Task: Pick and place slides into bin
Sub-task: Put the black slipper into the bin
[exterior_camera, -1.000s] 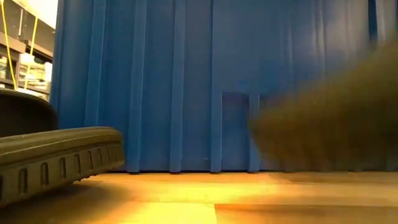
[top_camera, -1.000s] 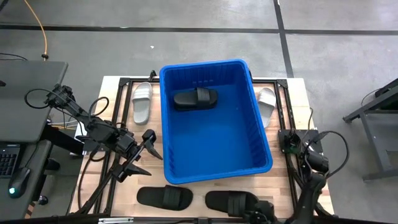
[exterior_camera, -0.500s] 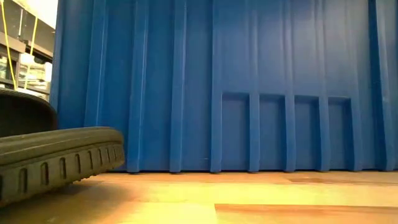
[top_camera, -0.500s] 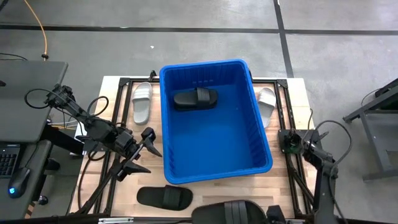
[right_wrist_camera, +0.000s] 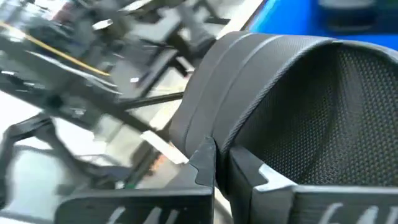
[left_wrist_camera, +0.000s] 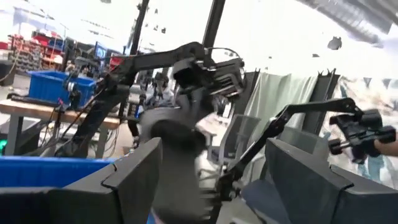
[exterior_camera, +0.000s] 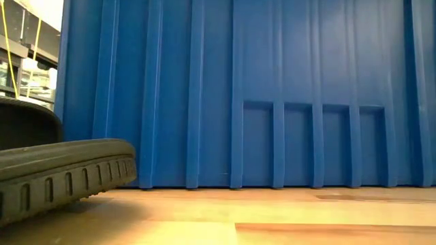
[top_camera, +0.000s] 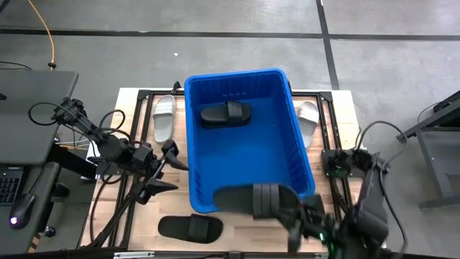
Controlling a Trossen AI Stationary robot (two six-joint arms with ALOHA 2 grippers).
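High view, right gripper (top_camera: 298, 210): clamped on the strap of a black slide (top_camera: 253, 198), carried in the air over the near wall of the bin (top_camera: 309, 188).
Right wrist view, grip: the two dark fingers (right_wrist_camera: 205, 163) were pressed together on the edge of the ribbed strap (right_wrist_camera: 249, 81); the textured footbed arched just beyond them, with blue of the bin behind.
Near edge of table (top_camera: 237, 226): one black slide on the wood (top_camera: 190, 228) lay flat, near the bin's near-left corner and apart from it; in the low view its ribbed sole (exterior_camera: 61, 173) sat just before the bin's ribbed wall (exterior_camera: 272, 95).
Left gripper (top_camera: 167, 167): jaws spread and holding nothing, raised beside the bin's left wall, close to the rim but apart from it.
Bin interior: one black slide inside (top_camera: 226, 113) lay crosswise toward the far end; the rest of the floor was bare blue.
Far left: a pale slide (top_camera: 163, 118) lay lengthwise between the bin's left wall and the table edge.
Far right: a second pale slide (top_camera: 309, 121) lay tight beside the bin's right wall, partly hidden by the rim.
Room: narrow wood strips ran along both long sides of the bin.
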